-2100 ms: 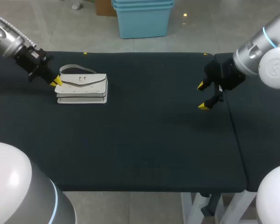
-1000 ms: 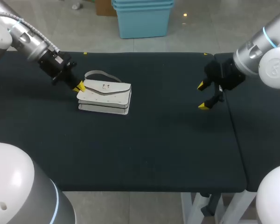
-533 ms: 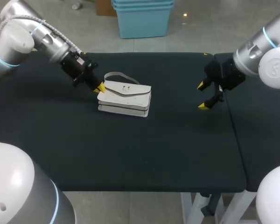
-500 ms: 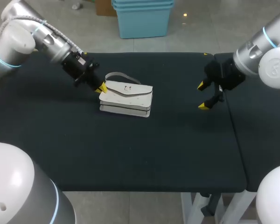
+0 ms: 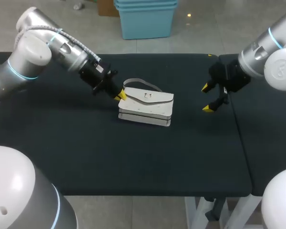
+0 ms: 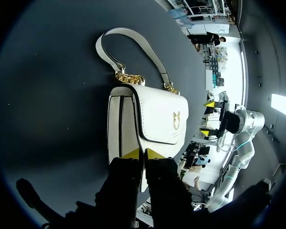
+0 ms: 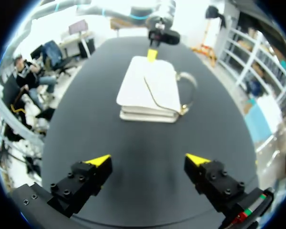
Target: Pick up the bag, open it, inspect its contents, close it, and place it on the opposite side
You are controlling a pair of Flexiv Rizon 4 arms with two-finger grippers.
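A white handbag (image 5: pixel 145 107) with a gold clasp lies flat near the middle of the black table, its strap (image 5: pixel 140 85) curling toward the far edge. My left gripper (image 5: pixel 120 96) sits at the bag's left end, shut on the edge of that end. The left wrist view shows the yellow tips (image 6: pixel 141 152) pinched close together on the bag (image 6: pixel 148 119) where its dark seam runs down. My right gripper (image 5: pixel 207 98) hovers wide open to the right of the bag, well apart from it. From the right wrist, the bag (image 7: pixel 150 90) lies ahead of the open gripper (image 7: pixel 148 160), with my left gripper (image 7: pixel 152 55) behind it.
The black table (image 5: pixel 133 157) has bare surface in front of the bag and to its left. A seam (image 5: pixel 236 119) separates it from a second black table on the right, under my right arm.
My left arm has drawn the bag from the table's left side rightward to the middle, the bag turning slightly with it. The right gripper has stayed still and open.
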